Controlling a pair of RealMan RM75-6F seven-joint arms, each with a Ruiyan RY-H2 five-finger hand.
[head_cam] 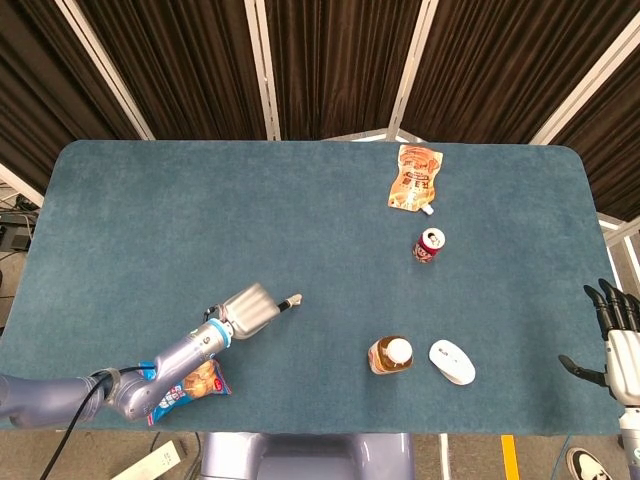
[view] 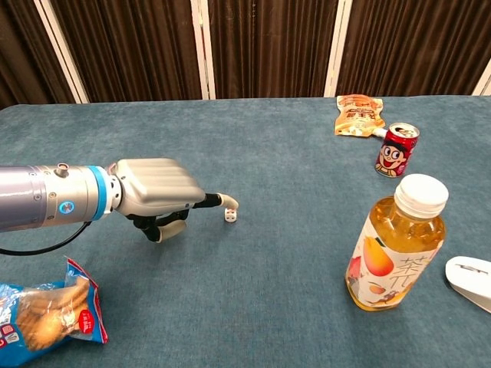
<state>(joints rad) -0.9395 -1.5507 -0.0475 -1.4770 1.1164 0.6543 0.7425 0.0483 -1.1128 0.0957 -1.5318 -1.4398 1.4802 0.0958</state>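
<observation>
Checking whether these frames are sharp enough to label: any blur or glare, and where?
Head view: left hand is motion-blurred, the table evenly lit, without glare. Chest view: left hand sharp beside the die; soft shadow under it; bottle looms large.

Even, bright overhead light covers the teal felt-covered desk (head_cam: 320, 200) in both views, casting only soft, short shadows; the tall clear plastic bottle of orange tea (view: 395, 243) carries faint glare, and the silver left hand (head_cam: 250, 309) looks slightly motion-blurred from above
</observation>
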